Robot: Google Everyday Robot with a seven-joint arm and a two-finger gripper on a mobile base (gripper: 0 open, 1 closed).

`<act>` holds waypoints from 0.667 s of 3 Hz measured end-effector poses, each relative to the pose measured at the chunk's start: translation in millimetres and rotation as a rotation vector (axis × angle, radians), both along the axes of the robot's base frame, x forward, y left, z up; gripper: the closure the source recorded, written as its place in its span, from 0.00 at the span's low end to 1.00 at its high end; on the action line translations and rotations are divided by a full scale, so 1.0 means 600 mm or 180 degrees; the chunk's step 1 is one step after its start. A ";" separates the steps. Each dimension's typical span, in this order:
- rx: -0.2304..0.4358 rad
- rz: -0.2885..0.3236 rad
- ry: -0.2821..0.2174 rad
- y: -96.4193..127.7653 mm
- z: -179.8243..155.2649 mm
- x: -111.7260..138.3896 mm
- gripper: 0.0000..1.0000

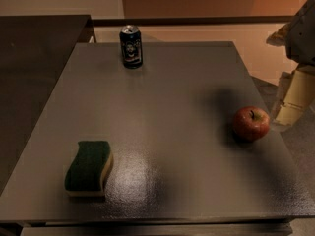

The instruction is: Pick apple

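The apple is small, round and red with yellowish flecks and a short dark stem. It sits on the grey table near its right edge. My gripper is a cream-coloured shape at the right edge of the view. It hangs just right of the apple, above the table's right edge and apart from the fruit. Part of the arm shows above it at the top right.
A dark drink can stands upright at the back of the table. A green and yellow sponge lies at the front left. A darker counter adjoins the table on the left. Floor shows to the right.
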State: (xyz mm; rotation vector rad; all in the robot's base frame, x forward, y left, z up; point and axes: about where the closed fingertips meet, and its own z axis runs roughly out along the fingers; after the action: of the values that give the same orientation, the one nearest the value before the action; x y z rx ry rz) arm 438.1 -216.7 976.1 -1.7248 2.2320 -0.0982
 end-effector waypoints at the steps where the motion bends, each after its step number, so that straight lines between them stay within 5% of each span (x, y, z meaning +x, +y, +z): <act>1: 0.0000 0.0000 -0.0001 0.000 0.000 0.000 0.00; 2: 0.0060 0.0043 0.0011 -0.002 -0.001 -0.006 0.00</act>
State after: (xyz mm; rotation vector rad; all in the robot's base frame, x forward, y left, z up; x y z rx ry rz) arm 434.4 -218.0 975.3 -1.7312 2.2162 -0.0708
